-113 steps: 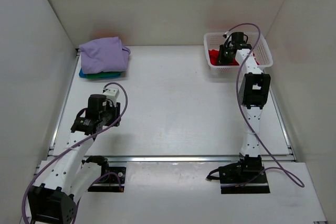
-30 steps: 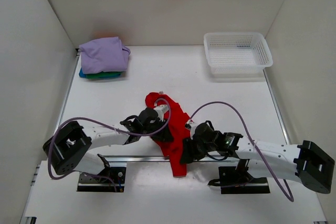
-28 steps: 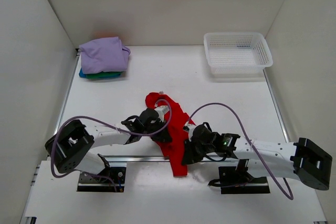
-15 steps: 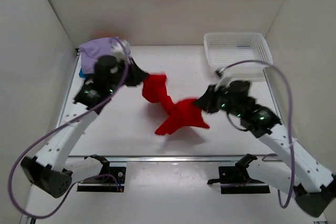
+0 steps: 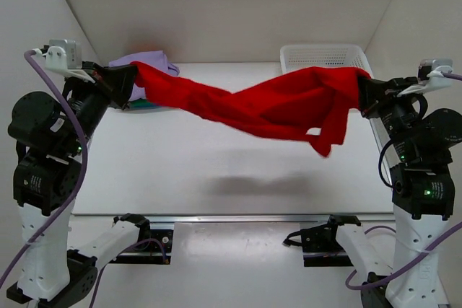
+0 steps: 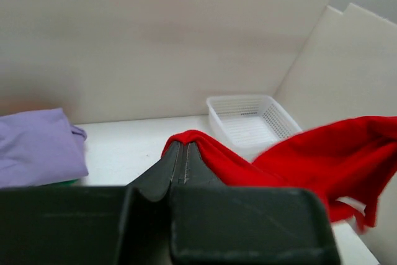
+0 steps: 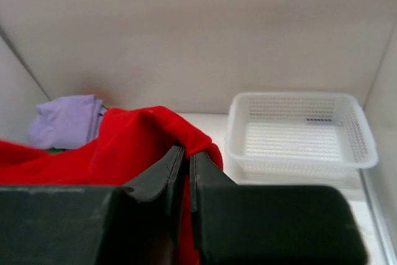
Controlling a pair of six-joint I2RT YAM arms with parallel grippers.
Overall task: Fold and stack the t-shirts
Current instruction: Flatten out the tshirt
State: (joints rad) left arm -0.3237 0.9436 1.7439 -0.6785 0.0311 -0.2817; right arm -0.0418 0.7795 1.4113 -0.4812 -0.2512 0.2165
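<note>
The red t-shirt [image 5: 267,110] hangs stretched in the air between my two raised arms, sagging in the middle, a loose end dangling at the right. My left gripper [image 5: 132,77] is shut on its left end, seen in the left wrist view [image 6: 182,145]. My right gripper [image 5: 359,90] is shut on its right end, seen in the right wrist view [image 7: 186,151]. The lavender t-shirt [image 5: 148,59] lies folded on the teal-blue and green ones at the back left, partly hidden by the left gripper; it also shows in the wrist views [image 6: 37,147] [image 7: 65,119].
The white mesh basket [image 5: 321,57] stands at the back right, partly behind the red cloth, and looks empty in the right wrist view [image 7: 298,134]. White walls close in the table [image 5: 216,171] on three sides.
Both arms have risen and swung apart, lifting the red t-shirt off the table and pulling it out wide between them.
</note>
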